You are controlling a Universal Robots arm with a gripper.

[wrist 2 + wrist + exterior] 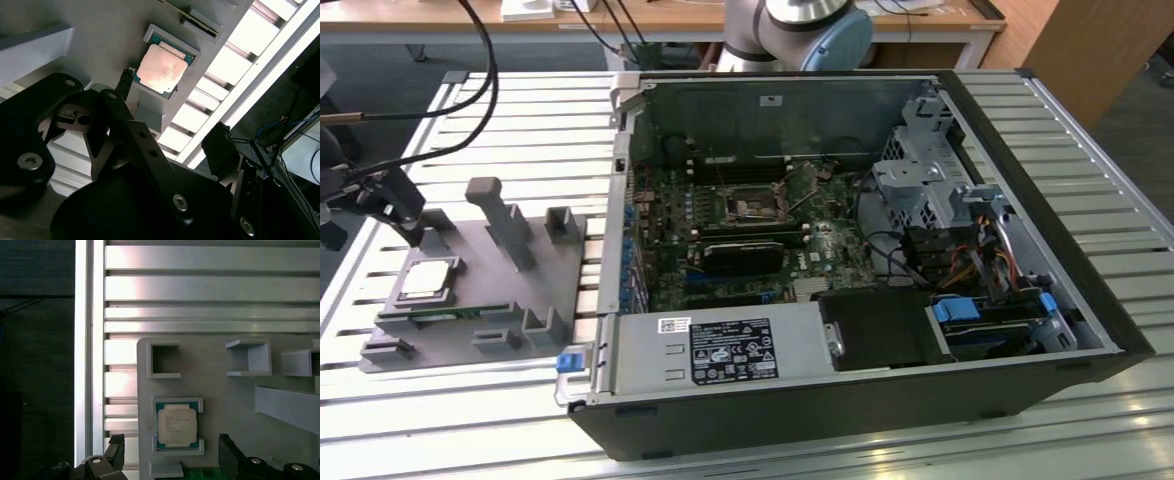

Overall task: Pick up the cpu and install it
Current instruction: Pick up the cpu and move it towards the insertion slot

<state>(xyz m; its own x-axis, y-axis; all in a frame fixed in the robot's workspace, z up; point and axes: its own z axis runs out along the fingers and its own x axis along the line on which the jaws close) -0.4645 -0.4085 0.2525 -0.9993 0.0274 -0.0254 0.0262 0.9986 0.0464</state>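
Black pincer (171, 442), its jaws apart and empty, seemingly hovers over the cpu (176, 426) without touching it. That cpu, a flat square chip with silvery top plate and thin green rim, sits in a recess of the grey holder (225, 405) on the slatted bench (200, 285), to the exterior view's left of the open computer case (774, 110).

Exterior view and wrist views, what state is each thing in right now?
cpu: lying flat in its pocket on the grey tray, not gripped.
tool: open, hovering over the cpu, one finger on each side.
computer case: lying on its side, side panel off, inside exposed.
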